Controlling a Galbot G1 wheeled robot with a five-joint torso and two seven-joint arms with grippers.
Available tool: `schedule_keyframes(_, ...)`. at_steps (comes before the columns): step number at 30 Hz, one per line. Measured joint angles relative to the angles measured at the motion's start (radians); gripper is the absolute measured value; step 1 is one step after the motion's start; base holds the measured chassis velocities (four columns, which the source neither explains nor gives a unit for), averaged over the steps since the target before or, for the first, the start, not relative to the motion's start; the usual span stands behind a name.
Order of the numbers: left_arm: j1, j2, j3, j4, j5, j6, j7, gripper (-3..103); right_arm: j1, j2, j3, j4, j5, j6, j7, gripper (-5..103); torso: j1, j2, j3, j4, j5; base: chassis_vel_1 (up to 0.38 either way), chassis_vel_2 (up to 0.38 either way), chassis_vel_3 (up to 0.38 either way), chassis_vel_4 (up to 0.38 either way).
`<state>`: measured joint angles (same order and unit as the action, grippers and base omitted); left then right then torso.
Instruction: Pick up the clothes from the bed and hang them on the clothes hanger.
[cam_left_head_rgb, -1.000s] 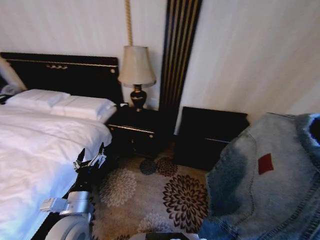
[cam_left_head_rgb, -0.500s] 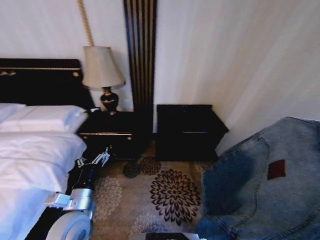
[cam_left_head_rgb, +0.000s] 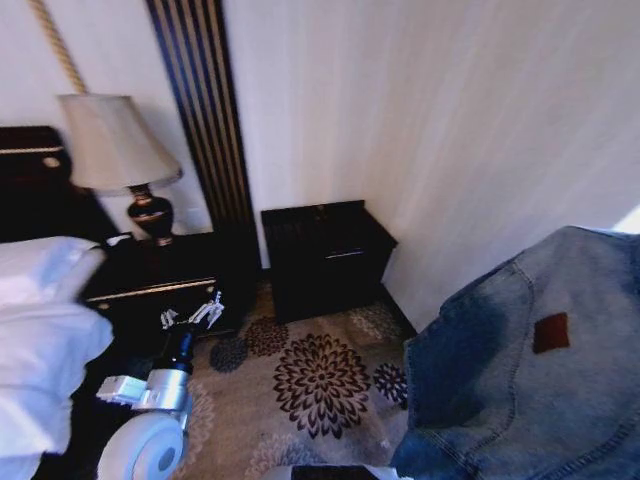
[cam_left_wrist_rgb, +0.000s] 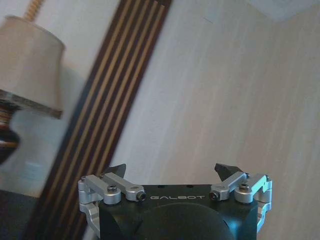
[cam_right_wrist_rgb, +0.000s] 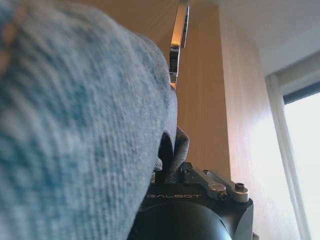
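Head view shows the faded light-blue denim jacket with a small brown leather patch (cam_left_head_rgb: 530, 370) hanging in the air at the lower right, draped over the right arm and well clear of the wide white-sheeted bed (cam_left_head_rgb: 45, 330), whose corner and pillow lie at the far left. In the right wrist view the right gripper (cam_right_wrist_rgb: 172, 150) is buried in the denim (cam_right_wrist_rgb: 75, 135), whose folds come down between its fingers; they are clamped on the cloth. The left gripper (cam_left_head_rgb: 190, 317) is held high over the brown flower-patterned carpet (cam_left_head_rgb: 320, 385), its fingers spread apart and empty, pointing toward the black nightstand with gold trim (cam_left_head_rgb: 150, 285). On that nightstand, beyond the gripper, stands a cream-shaded lamp with a dark base (cam_left_head_rgb: 118, 150). A second, plain black cabinet (cam_left_head_rgb: 325, 255) sits against the pale wall to that gripper's right.
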<state>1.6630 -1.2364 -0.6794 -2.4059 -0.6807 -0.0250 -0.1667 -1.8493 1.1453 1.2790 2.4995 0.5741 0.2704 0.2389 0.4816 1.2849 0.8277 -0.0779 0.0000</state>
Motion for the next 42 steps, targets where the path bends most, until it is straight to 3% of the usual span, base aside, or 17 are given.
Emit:
schedule_keyframes(6, -0.005, 0.001, -0.020, 0.002, -0.009, 0.018, 0.000, 100, 0.067, -0.090, -0.035, -0.076, 0.023, -0.011, 0.000, 19, 0.000, 0.000, 0.000, 0.0001, 0.0001, -0.124, -0.125, -0.123, -0.120)
schedule_keyframes(12, 0.000, -0.018, -0.039, 0.009, -0.003, 0.022, 0.005, 100, 0.115, -0.129, -0.092, -0.111, 0.056, -0.036, 0.014, 19, 0.000, 0.000, 0.000, 0.0000, 0.0002, -0.126, -0.125, -0.123, -0.116)
schedule_keyframes(16, -0.004, -0.040, -0.048, 0.026, 0.001, 0.022, 0.006, 100, 0.126, -0.131, -0.140, -0.081, 0.061, -0.045, 0.018, 19, 0.000, 0.000, 0.000, -0.0001, -0.0001, -0.125, -0.132, -0.120, -0.118)
schedule_keyframes(25, -0.003, -0.067, -0.026, 0.031, 0.023, 0.022, 0.010, 100, 0.116, -0.135, -0.140, -0.049, 0.064, -0.046, 0.017, 19, 0.000, 0.000, 0.000, -0.0001, -0.0002, -0.120, -0.131, -0.129, -0.126)
schedule_keyframes(42, 0.034, -0.091, -0.020, -0.001, 0.042, 0.011, 0.022, 100, 0.081, -0.069, -0.134, 0.000, 0.049, -0.043, 0.015, 19, 0.000, 0.000, 0.000, -0.0001, 0.0000, -0.125, -0.122, -0.126, -0.118)
